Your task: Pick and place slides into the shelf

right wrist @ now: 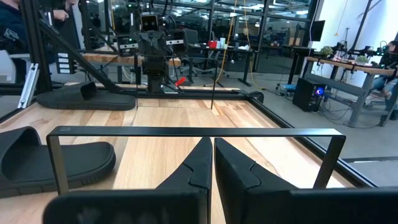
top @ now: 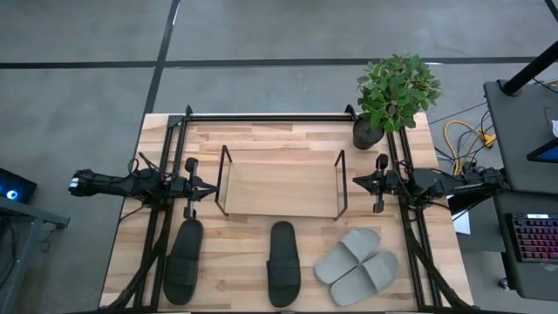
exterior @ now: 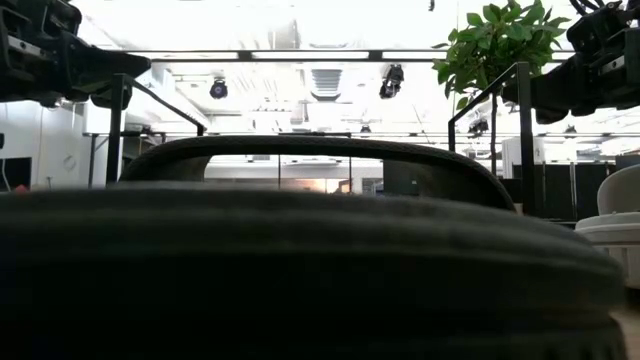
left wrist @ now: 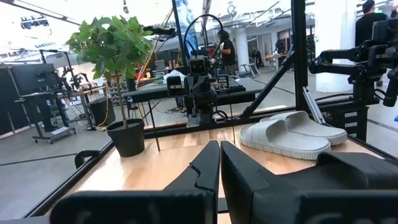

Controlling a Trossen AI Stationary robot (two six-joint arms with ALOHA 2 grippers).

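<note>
Your low view is nearly useless: one black slide point(exterior: 300, 270) sits right against the lens and fills most of the frame, so the shelf is barely readable there, and only a pale edge of a grey slide point(exterior: 618, 225) shows at the right margin. In the left wrist view the grey pair overlaps so closely that you cannot cleanly separate one slide from the other.

Go by the high view for counting. You have four slides: two black ones, one point(top: 184, 261) at lower left and one point(top: 283, 262) at lower centre, lying well apart, and two light grey ones point(top: 347, 255) point(top: 366, 278) touching side by side at lower right, angled. All four lie on the bench point(top: 261, 138), below the shelf in the frame; none is on it.

There is one shelf point(top: 280, 187), in the middle of the frame, a light wood board between two black wire end frames. One potted plant point(top: 395, 94) stands at upper right.

Your left hand point(top: 207, 189) is at the shelf's left end, clenched with its fingers pressed together, holding nothing. Your right hand point(top: 356, 181) is at the shelf's right end, likewise clenched and holding nothing
</note>
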